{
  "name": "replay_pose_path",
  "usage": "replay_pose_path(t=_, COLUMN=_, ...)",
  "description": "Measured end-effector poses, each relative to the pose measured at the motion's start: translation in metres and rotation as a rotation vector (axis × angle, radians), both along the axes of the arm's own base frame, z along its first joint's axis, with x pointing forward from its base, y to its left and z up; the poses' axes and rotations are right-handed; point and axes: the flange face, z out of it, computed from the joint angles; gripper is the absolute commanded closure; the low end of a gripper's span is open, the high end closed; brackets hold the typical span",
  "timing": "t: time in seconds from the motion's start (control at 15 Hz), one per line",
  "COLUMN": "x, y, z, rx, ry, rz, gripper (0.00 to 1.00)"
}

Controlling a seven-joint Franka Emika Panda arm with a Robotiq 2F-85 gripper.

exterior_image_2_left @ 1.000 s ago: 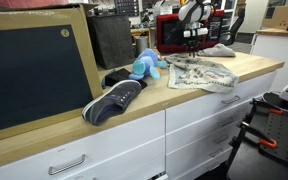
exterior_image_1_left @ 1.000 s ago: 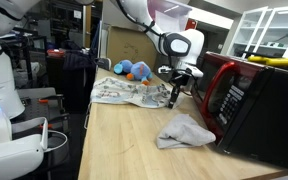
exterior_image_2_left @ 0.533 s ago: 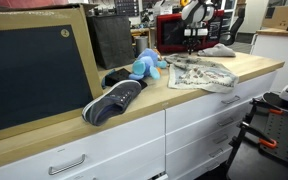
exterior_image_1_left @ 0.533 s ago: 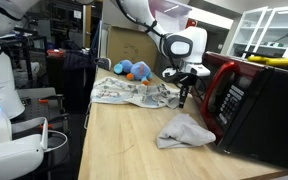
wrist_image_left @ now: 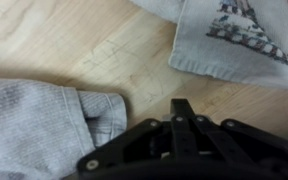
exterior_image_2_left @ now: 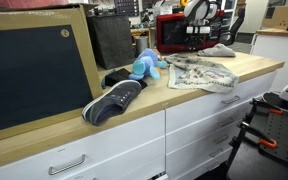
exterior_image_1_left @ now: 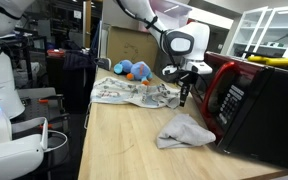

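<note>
Wrist view: grey cloth (wrist_image_left: 34,125) crumpled at 9 o'clock of gripper (wrist_image_left: 181,106). Jaws pressed fully together, nothing in them, tips over bare wooden counter (wrist_image_left: 104,50). Patterned cloth (wrist_image_left: 239,35) at 1 o'clock, clear of gripper. In an exterior view: blue plush toy (exterior_image_1_left: 134,70) at 10 o'clock of gripper, red microwave (exterior_image_1_left: 249,100) at 3 o'clock.

The arm (exterior_image_1_left: 136,10) is white, with smooth rounded segments and a dark ring at the wrist. Its gripper (wrist_image_left: 181,104) is matt black, with small pale screws (wrist_image_left: 86,165) along its linkage.
</note>
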Motion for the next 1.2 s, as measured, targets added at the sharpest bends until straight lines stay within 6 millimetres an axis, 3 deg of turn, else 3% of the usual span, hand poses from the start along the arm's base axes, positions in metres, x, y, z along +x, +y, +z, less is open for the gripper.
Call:
replay_pose_path(t=0.27, x=-0.007, y=0.01, z=0.014, rx=0.047, ry=0.046, rz=-0.001, gripper=1.0)
replay_pose_path(t=0.73, x=-0.006, y=0.049, z=-0.028, rx=0.111, ry=0.063, rz=-0.021, gripper=1.0)
replay_pose_path(t=1.2, x=-0.002, y=0.047, z=-0.029, rx=0.076, ry=-0.062, rz=-0.052, gripper=1.0)
